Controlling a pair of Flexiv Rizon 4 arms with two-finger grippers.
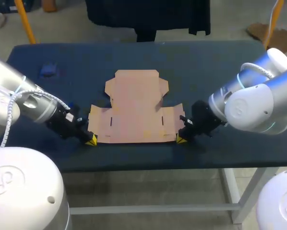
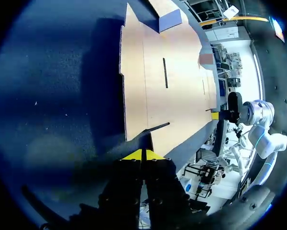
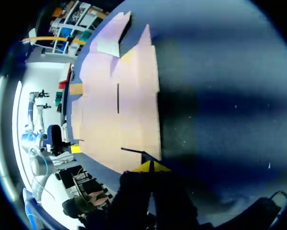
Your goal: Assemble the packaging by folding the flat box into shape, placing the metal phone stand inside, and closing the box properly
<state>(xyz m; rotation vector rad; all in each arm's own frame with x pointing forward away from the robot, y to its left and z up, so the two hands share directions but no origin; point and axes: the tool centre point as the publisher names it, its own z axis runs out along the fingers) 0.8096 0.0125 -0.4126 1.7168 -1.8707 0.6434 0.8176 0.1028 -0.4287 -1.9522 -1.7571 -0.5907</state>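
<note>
Surface: one table (image 1: 220, 62) covered in dark blue cloth, running the full width of the head view, its front edge nearest me. Items, left to right. One small blue object (image 1: 48, 70), lying on the cloth toward the far left corner, well apart from everything else; too small to identify. One left arm (image 1: 33, 103), mine, coming in from the left side and angled down toward the table's front. One left gripper (image 1: 91, 141) (image 2: 142, 154), yellow tips pressed together with only a hairline between them, set low on the cloth right at the near left corner of the card; I cannot tell whether any card is caught between the tips. One flat box (image 1: 134, 110) (image 2: 177, 96) (image 3: 119, 110), plain brown cardboard, unfolded and lying flat at the table's middle, with a narrower flap section toward the far side and a wider panel with side wings toward the front; two short slits show in the wide panel, one near each wing. One right gripper (image 1: 181, 140) (image 3: 151, 166), yellow tips likewise pressed together, low on the cloth at the near right corner of the card, mirroring the left; again, whether it pinches the edge is not visible. One right arm (image 1: 249, 103), mine, coming in from the right side. Count: one table, one box, one blue object, two arms, two grippers.
</note>
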